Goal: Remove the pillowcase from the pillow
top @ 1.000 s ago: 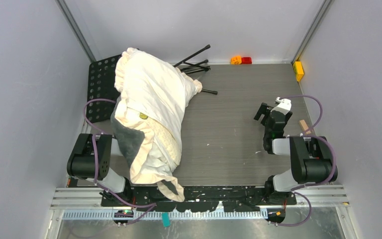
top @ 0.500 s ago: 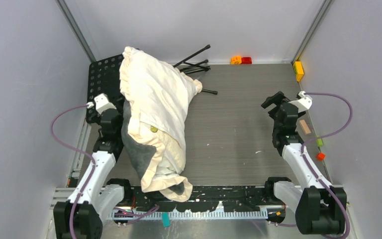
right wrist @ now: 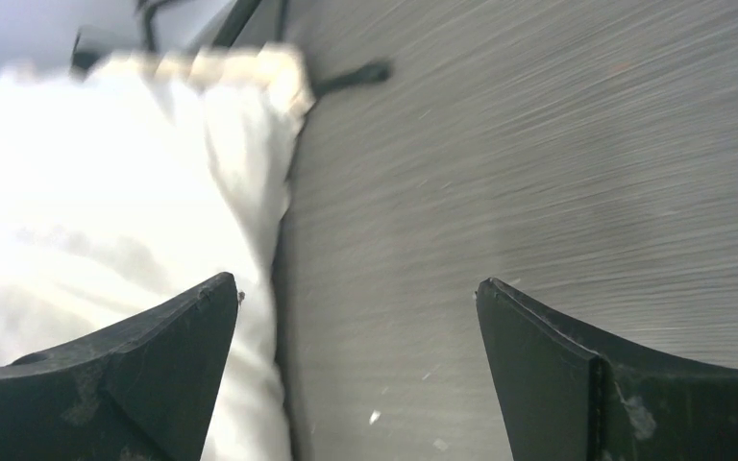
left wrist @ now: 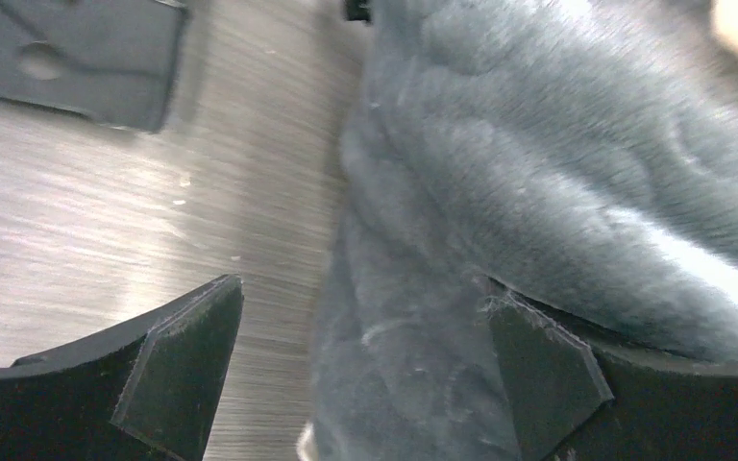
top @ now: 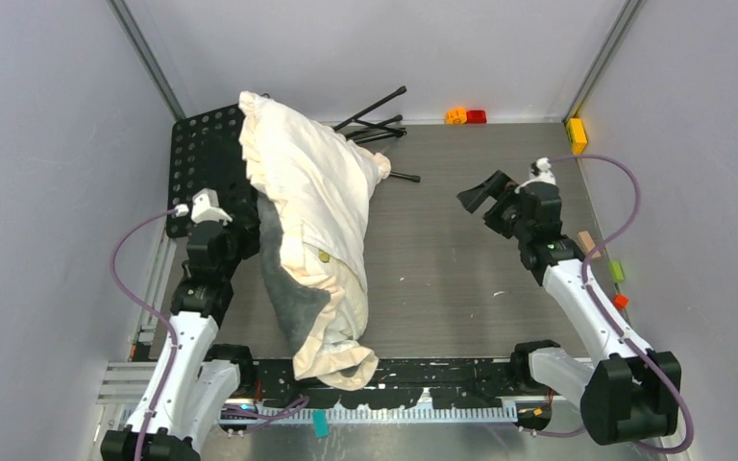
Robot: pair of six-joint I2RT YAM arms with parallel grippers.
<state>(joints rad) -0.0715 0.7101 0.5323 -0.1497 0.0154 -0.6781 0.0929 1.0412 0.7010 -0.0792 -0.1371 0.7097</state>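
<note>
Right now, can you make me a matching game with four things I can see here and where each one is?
Things:
1. off-white frilled cloth pillowcase
2. black perforated metal plate
3. small yellow plastic block
4. thin black metal rods

Places on the grey table:
A. far right corner
B. middle of the far edge
C. far left corner
D. stretched from far to near along the left half

Pairs: 1-D, 2-C, 3-A, 4-B
</note>
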